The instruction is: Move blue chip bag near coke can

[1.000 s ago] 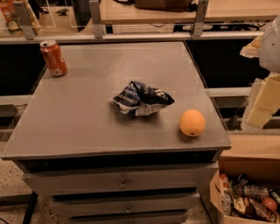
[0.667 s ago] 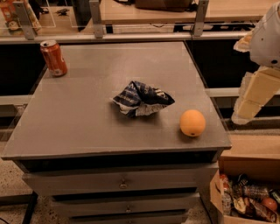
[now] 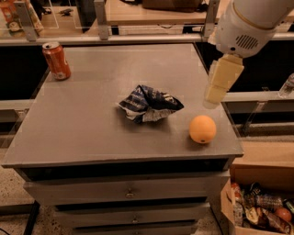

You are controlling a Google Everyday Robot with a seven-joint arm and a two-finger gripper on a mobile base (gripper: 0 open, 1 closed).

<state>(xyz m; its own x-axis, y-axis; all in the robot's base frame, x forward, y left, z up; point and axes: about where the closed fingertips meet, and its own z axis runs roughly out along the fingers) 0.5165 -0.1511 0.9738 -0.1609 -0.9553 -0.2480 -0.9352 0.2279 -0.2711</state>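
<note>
1. A grey cabinet top [image 3: 92, 133] fills mid-frame, with drawers [image 3: 128, 193] below and wooden counters [image 3: 151, 11] behind.
2. The cardboard box [image 3: 262, 160] at lower right holds snack packets [image 3: 257, 211].
3. The blue chip bag [image 3: 149, 103] lies crumpled at centre. The coke can [image 3: 56, 60] stands at upper left, well apart.
4. The gripper [image 3: 220, 85] hangs at upper right, above the orange [image 3: 202, 129] and further in than 1 second ago. Wide or narrow, I cannot tell.

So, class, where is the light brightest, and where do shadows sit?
Camera view: the gripper, over the right edge of the table above the orange, is lit brightest; foil on the blue chip bag catches pale glints; shadows sit under bag and orange; behind the coke can it is dark.
</note>
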